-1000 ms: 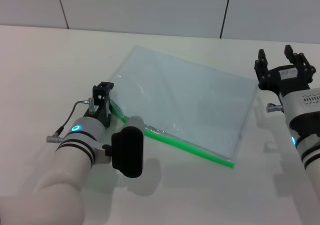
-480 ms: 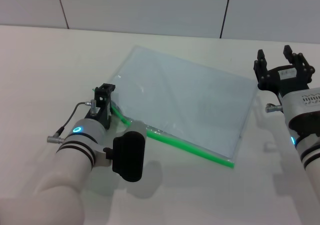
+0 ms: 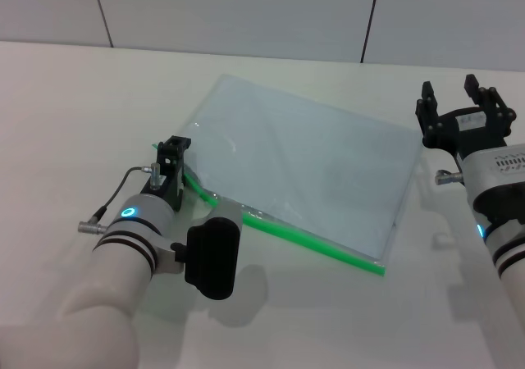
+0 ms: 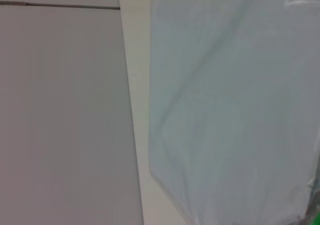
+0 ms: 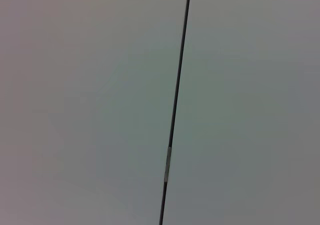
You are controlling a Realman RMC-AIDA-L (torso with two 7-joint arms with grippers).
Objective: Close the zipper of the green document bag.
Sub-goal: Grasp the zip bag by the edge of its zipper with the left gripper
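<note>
The green document bag [image 3: 303, 160] lies flat on the white table, a pale blue translucent pouch that also covers the right part of the left wrist view [image 4: 230, 110]. Its zipper [image 3: 312, 239] is the bright green strip along the near long edge. My left gripper [image 3: 174, 149] sits on the strip's left end, fingers part open over it. The slider is hidden under them. A short piece of green shows on the gripper's far-left side. My right gripper [image 3: 455, 97] hovers open beside the bag's far right corner, holding nothing.
The white table [image 3: 66, 115] stretches left of the bag and in front of it. A grey panelled wall [image 3: 246, 16] stands behind the table. The right wrist view shows only that wall and a dark seam [image 5: 175, 110].
My left arm has crept a little to the right along the green strip. A bit more green now shows behind its gripper. The right arm has not moved.
</note>
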